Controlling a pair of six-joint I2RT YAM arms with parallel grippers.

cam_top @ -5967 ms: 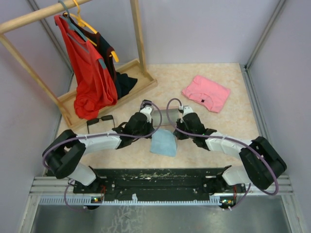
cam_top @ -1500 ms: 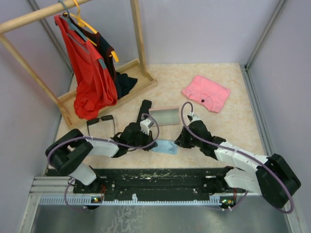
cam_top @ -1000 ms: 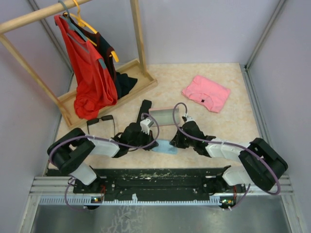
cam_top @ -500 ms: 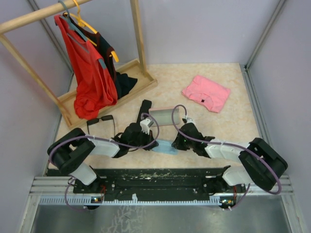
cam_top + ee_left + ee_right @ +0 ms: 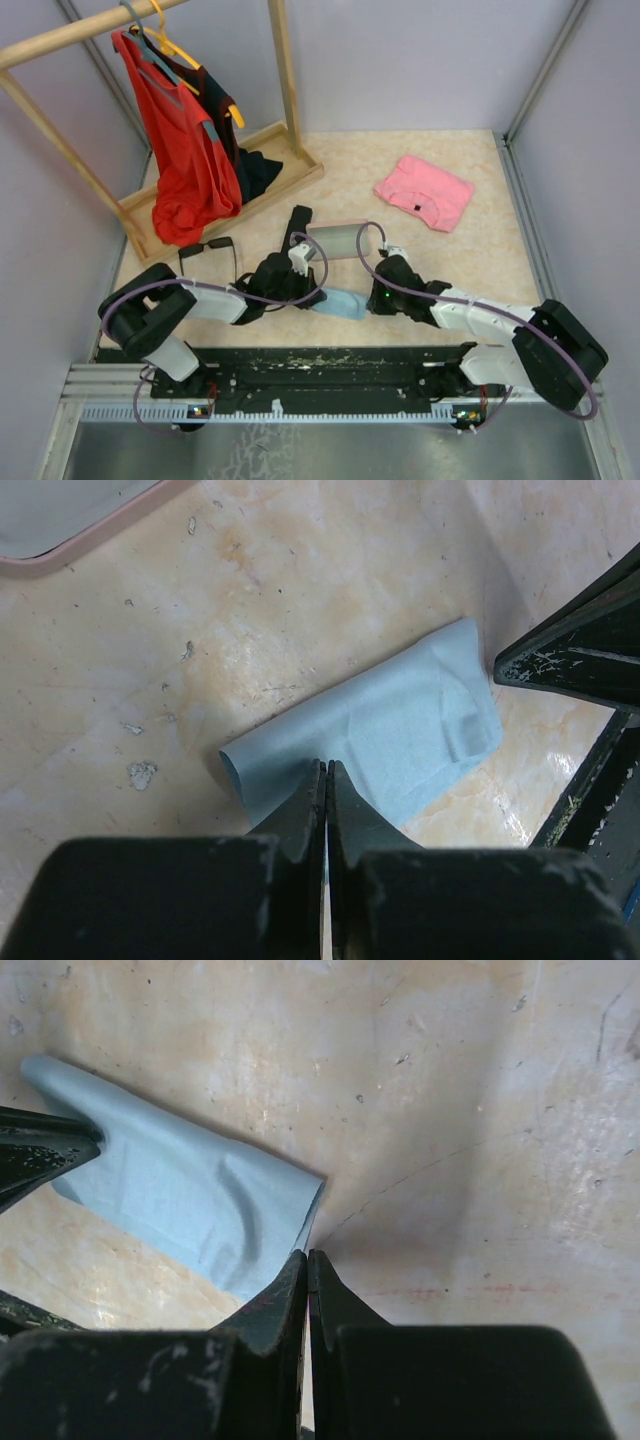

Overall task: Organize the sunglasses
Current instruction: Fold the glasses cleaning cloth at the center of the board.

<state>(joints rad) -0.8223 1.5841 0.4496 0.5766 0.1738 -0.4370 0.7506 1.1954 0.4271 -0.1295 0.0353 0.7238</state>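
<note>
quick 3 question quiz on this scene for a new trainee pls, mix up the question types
1. True or false: the black sunglasses lie on the table, outside the pink-rimmed case.
2. In its wrist view, the left gripper is: A open wide; B shut on the blue cloth; C out of view.
3. In a few words: what does the right gripper pinch?

Key: 1 true; 2 B; 3 a corner of the blue cloth.
</note>
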